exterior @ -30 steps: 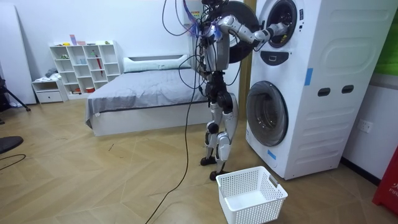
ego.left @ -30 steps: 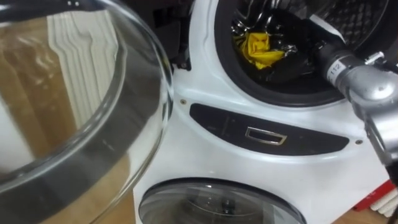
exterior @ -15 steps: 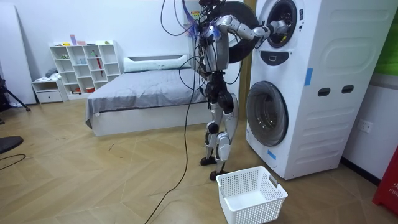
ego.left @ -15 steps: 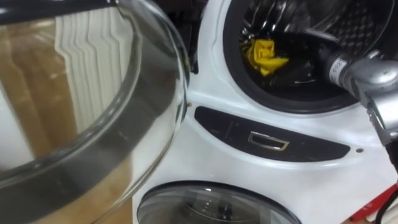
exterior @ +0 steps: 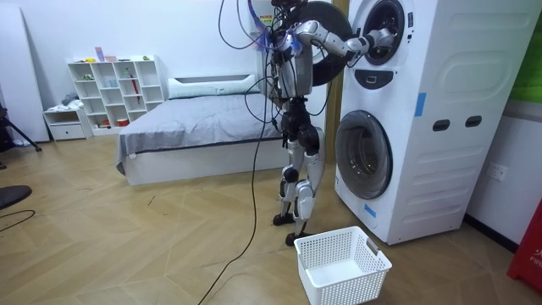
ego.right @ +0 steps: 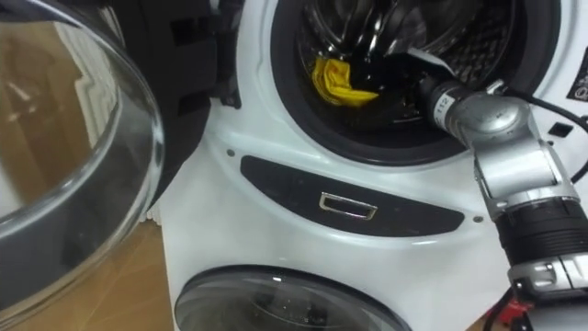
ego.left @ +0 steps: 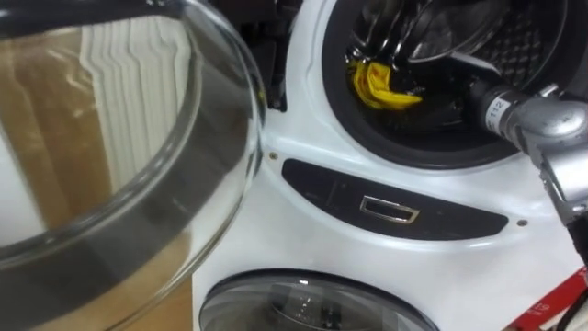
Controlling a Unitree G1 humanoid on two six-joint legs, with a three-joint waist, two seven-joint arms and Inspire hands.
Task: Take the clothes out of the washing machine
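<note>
I see the robot standing at the stacked washing machine point(exterior: 406, 119), its upper door point(ego.left: 110, 156) swung open and a white basket point(exterior: 343, 264) near its feet. The right hand point(ego.left: 436, 103) is inside the upper drum, just beside the yellow cloth point(ego.left: 378, 83) (I cannot tell its grip).

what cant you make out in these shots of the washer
- Right hand: in the eye views it is swallowed by shadow inside the dark upper drum, so whether it grips the crumpled yellow cloth cannot be told.
- Crumpled yellow cloth: partly covered by dark shapes, so what garment it is stays unclear.
- Lower round glass door: cut off by the eye views' bottom edge.
- Dark upper drum in the room view: too small to see inside.
</note>
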